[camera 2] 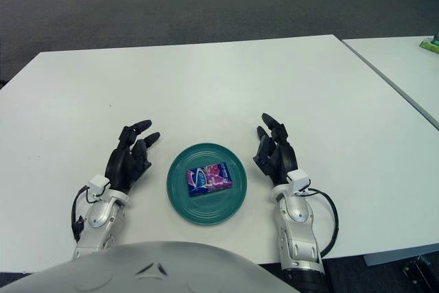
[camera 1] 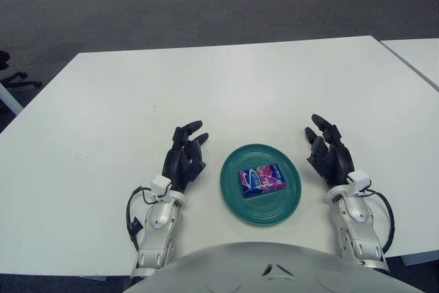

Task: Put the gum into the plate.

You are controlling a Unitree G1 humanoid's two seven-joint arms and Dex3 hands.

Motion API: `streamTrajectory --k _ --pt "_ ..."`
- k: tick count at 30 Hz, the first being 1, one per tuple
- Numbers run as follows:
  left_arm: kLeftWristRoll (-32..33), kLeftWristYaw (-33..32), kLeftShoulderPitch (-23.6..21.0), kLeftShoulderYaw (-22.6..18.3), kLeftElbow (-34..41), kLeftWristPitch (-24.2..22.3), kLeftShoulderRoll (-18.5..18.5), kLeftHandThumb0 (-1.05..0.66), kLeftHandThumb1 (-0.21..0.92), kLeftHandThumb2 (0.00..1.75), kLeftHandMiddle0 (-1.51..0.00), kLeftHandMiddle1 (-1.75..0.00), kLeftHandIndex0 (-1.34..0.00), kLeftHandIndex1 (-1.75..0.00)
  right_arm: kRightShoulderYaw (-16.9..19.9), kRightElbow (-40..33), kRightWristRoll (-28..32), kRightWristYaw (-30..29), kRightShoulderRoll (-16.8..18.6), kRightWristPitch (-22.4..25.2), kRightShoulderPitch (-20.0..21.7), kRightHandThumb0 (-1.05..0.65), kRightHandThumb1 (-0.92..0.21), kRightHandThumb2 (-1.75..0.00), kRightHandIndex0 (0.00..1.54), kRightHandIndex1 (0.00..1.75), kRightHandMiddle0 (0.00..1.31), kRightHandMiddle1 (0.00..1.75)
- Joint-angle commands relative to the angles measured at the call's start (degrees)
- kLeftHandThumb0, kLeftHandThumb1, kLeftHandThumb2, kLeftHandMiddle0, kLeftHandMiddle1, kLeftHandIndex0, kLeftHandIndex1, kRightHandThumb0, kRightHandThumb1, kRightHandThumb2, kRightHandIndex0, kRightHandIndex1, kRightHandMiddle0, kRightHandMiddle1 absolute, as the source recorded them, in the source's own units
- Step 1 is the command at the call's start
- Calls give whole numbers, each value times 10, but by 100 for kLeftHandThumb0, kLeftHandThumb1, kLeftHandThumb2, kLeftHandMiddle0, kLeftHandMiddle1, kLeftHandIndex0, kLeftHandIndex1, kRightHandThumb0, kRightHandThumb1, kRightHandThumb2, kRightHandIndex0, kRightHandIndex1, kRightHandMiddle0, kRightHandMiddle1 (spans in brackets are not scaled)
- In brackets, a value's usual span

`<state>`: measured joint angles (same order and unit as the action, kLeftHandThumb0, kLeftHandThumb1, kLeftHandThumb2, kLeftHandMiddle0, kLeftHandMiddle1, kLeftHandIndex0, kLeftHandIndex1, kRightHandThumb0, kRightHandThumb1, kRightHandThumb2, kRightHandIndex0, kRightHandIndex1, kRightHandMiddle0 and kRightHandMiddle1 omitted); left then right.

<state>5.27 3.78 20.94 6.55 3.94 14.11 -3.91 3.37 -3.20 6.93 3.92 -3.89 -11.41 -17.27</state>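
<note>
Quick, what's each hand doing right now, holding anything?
Left hand: open, empty, left of the plate.
Right hand: open, empty, right of it.

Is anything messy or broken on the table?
Nothing stands out. The gum lies flat in the middle of the plate, turned a bit slantwise. The left hand and right hand show on either side of the plate, fingers open, holding nothing. No spills or damage show.

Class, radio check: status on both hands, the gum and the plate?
Left hand open, left of plate. Right hand open, right of plate. Gum lying in teal plate. Nothing in the way.
</note>
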Motion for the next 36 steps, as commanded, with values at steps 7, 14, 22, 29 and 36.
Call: streamTrajectory --k 7,14,22,29,36 --pt "3 5 -15 -11 -31 -5 4 -85 92 85 -37 -78 -10 -111 -4 39 -10 -3 12 7 -3 -77 -92 -96 34 3 0 57" --pt "6 14 -41 -27 -93 9 8 -88 92 86 -37 -78 -12 -110 -17 38 -37 -20 23 8 -10 -79 -92 -96 34 3 0 59" --pt "6 16 -46 -32 -115 21 8 -89 92 86 -36 -75 -13 -109 -25 31 -54 -34 27 28 -20 -80 -92 -98 29 0 0 55" --pt "1 15 -42 -32 -115 27 7 -90 92 86 -37 -75 -13 -109 -22 31 -51 -36 32 31 -21 -81 -92 -98 28 0 0 53" --pt "0 13 -39 -30 -111 25 6 -89 92 86 -38 -74 -13 -108 -20 26 -49 -36 33 29 -27 -80 -92 -96 28 0 0 52"
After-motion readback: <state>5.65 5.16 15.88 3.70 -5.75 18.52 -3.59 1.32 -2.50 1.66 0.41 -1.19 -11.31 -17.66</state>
